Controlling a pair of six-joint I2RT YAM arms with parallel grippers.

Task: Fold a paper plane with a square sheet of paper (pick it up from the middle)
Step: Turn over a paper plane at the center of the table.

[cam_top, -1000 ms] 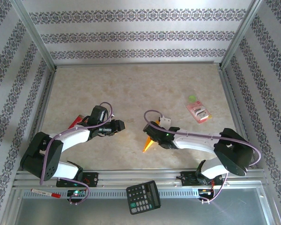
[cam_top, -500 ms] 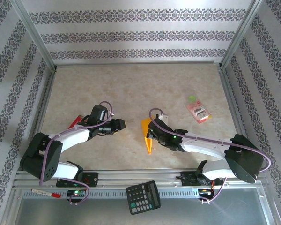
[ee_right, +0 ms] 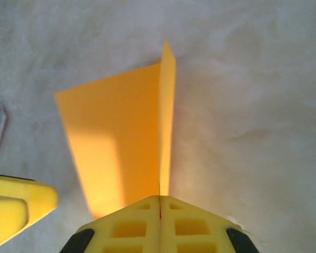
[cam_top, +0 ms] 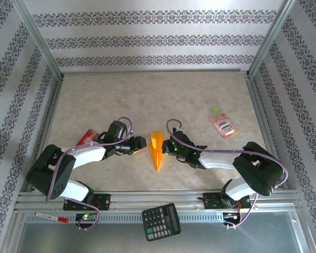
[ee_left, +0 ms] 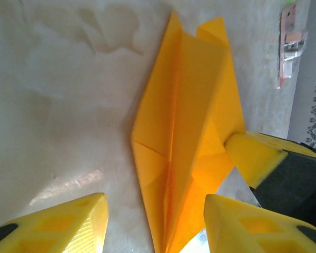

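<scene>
Plane (cam_top: 156, 149): orange-yellow paper, matte, folded into a narrow dart with a sharp centre crease. It lies on the table (cam_top: 147, 100) between the two grippers, pointed end toward the arm bases. The left wrist view shows layered flaps, crisp edges and a small triangular fold on one side.

Right gripper (ee_right: 160, 203): clenched on the plane. Its yellow fingers (ee_right: 131, 229), moulded with square recesses, meet flush, and the plane's raised crease runs into the seam between them. One wing spreads flat ahead and to the left of the fingers. The crease stands up as a thin edge.

Left gripper (ee_left: 155, 208): released, jaws wide apart. Its fingertips (ee_left: 63, 224) are blocky, yellow and finely ribbed. Part of the plane runs into the gap between them, close to the right-hand pad; I cannot tell whether they touch.

Table: pale beige, marbled, with a slight sheen.

Packet (cam_top: 223, 126): pink, flat, rectangular, well beyond the right gripper on its outer side.

Calculator (cam_top: 160, 221): black, behind both grippers by the metal rail.
</scene>
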